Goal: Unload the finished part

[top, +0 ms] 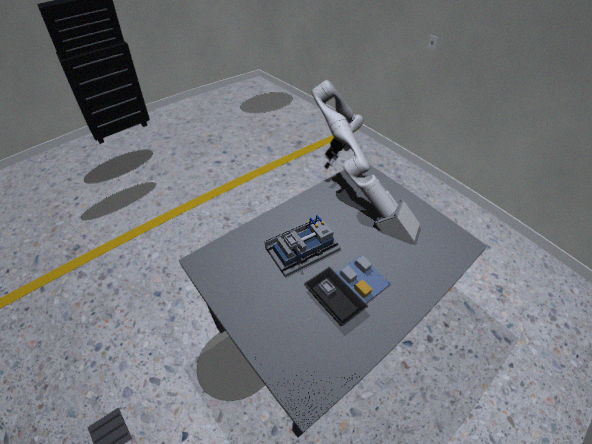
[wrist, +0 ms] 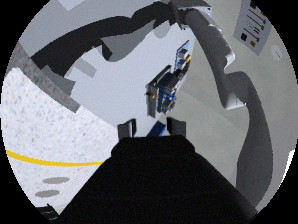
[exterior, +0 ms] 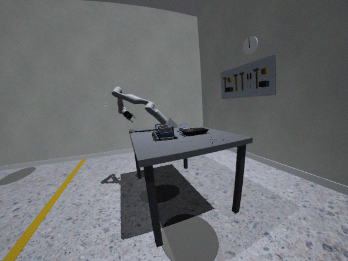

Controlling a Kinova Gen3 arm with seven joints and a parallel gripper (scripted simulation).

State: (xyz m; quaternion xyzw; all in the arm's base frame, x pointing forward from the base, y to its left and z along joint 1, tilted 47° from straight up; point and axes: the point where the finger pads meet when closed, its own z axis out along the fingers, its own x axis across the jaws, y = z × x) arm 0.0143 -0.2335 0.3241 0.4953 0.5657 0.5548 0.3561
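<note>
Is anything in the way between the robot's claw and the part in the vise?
Nothing visible blocks it. The open, empty gripper hangs in the air past the table's far edge, well apart from the vise. Only bare table and air lie between them. The vise's own jaws flank the part.
</note>
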